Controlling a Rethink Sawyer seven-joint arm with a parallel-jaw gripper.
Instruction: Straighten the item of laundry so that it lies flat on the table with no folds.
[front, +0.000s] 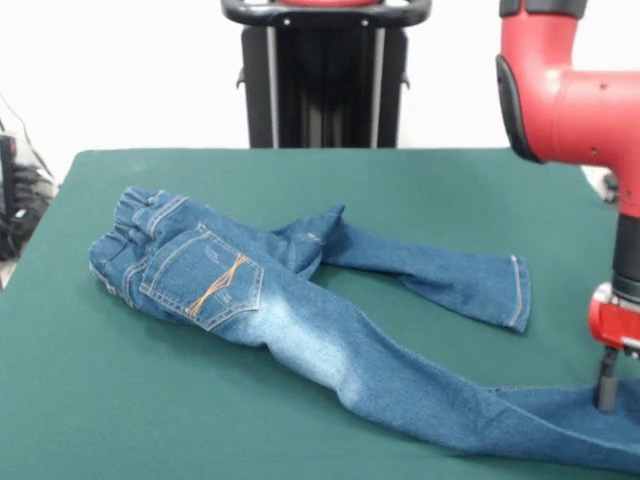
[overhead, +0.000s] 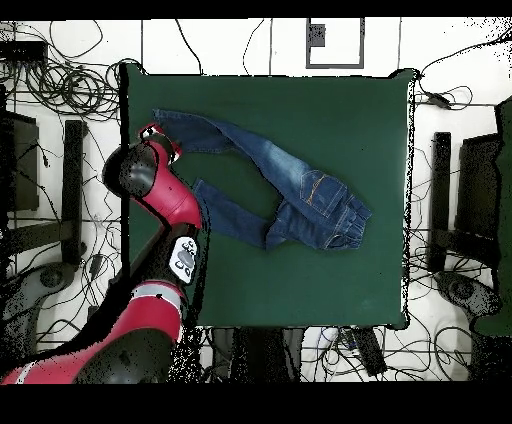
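My gripper (front: 606, 385) is low at the right edge of the front view, its tip down at the hem end of the longer leg of the jeans (front: 300, 310). I cannot tell whether it is open or closed, or whether it has the cloth. The jeans sprawl across the green counter (front: 300, 170): waistband bunched at the left, pocket side up, one leg running to the lower right, the other (front: 440, 275) angling off toward the right and rumpled at the crotch. I judge I am at the hem because drawing that end outward would stretch the leg flat.
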